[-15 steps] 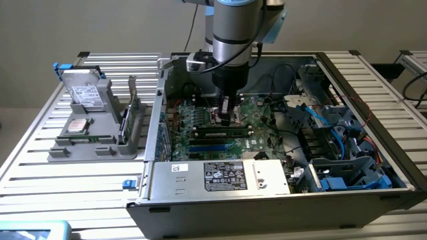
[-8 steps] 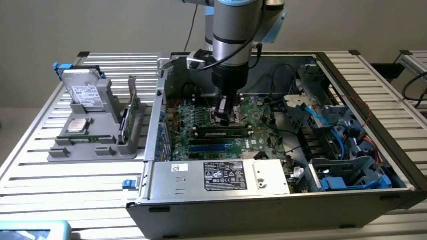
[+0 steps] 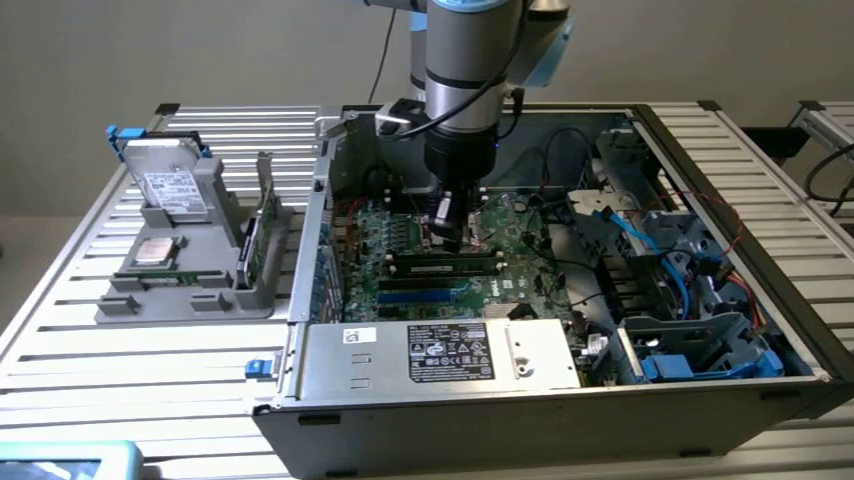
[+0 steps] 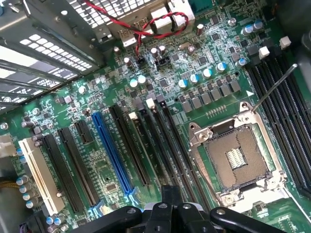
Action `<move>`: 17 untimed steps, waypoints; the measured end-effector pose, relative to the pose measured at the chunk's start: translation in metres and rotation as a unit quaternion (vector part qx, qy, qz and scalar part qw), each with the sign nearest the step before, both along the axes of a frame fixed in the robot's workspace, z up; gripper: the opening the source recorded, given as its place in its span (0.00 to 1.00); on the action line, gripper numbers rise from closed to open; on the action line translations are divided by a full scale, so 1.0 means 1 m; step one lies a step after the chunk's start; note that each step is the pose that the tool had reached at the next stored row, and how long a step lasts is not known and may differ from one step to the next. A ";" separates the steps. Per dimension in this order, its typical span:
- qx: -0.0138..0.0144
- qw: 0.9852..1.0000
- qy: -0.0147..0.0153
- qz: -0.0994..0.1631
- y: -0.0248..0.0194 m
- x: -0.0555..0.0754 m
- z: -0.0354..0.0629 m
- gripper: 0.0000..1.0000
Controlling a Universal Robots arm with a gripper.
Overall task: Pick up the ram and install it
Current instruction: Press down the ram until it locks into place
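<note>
Slats of silver metal make up the desk (image 3: 80,300), the biggest thing here. On it lies a big grey computer case (image 3: 534,410) with its side open, so you can look right in. The robot arm (image 3: 467,90) comes down from above into the open case.

A green motherboard (image 3: 514,235) covers the floor of the case. In the wrist view it is full of small parts, with a bright blue slot (image 4: 112,150), a white slot (image 4: 41,177), and long black slots (image 4: 286,111) that look empty. A square metal socket (image 4: 235,158) sits open beside those black slots. Thin red wires (image 4: 146,31) run to a plug at the edge of the board.

On the exterior view's left, outside the case, a grey holder (image 3: 200,290) sits on the desk. A silver hard drive (image 3: 167,185) leans in its far end. The ram (image 3: 271,228), a thin green stick, stands on its edge along the front of the holder. A small square silver chip (image 3: 154,252) lies flat in the holder, near the hard drive.

The jaws hang low over the motherboard, close to the socket. They are clenched tight with nothing between them. The ram is well apart from them, over in the holder.
</note>
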State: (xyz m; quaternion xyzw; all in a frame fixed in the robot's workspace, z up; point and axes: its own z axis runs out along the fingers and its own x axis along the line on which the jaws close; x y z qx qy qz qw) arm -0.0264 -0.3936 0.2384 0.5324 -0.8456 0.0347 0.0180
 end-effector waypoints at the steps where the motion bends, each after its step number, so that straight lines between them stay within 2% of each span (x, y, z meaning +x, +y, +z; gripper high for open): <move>1: 0.000 1.000 0.000 -0.006 0.0000 0.000 0.0000 0.11; 6: -0.001 0.999 0.000 -0.037 0.0001 0.000 0.0001 0.11; 8: -0.002 0.999 0.000 -0.047 0.0001 0.000 -0.0001 0.11; 13: -0.011 0.998 -0.001 -0.069 0.0000 0.000 -0.0001 0.11; 17: -0.015 0.996 -0.001 -0.090 0.0000 0.000 0.0001 0.11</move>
